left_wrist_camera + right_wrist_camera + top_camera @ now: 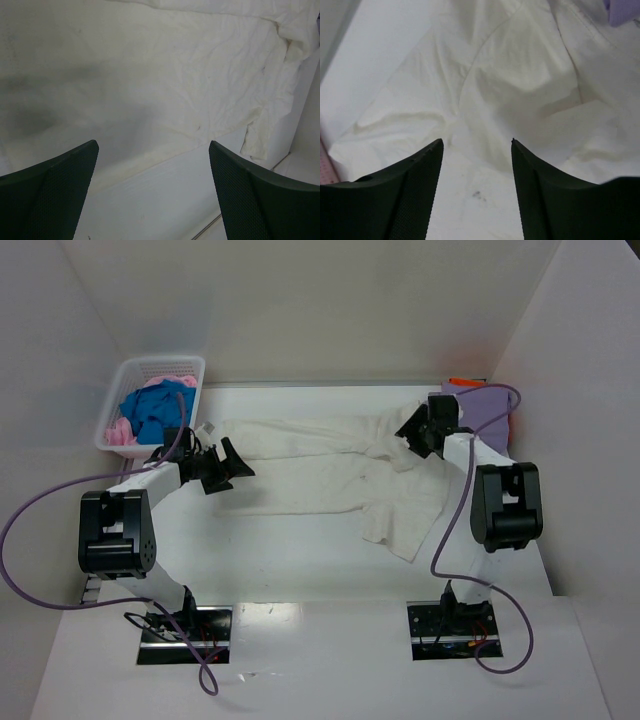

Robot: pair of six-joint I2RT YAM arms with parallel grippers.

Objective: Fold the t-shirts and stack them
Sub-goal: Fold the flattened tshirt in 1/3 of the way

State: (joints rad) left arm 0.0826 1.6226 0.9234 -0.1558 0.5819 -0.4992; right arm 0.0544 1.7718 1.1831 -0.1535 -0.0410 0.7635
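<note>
Cream-white t-shirt: one, partly folded on the table, lying between the two claws.
Long axis: it runs from the left claw across to the right claw; near the right claw one end turns towards the arm bases.
Left claw: jaws wide apart, gripping nothing, hovering at the shirt's edge; the cloth stretches out ahead of it.
Right claw: jaws apart, empty, directly over wrinkled cream cloth.
Lavender t-shirt: one, just behind the right claw, by the side wall.
Orange t-shirt: one, only a sliver showing past the lavender one.
Blue t-shirt: one, bunched in the basket behind the left claw.
Pink t-shirt: one, in the same basket.
Shirts counted: five.
</note>
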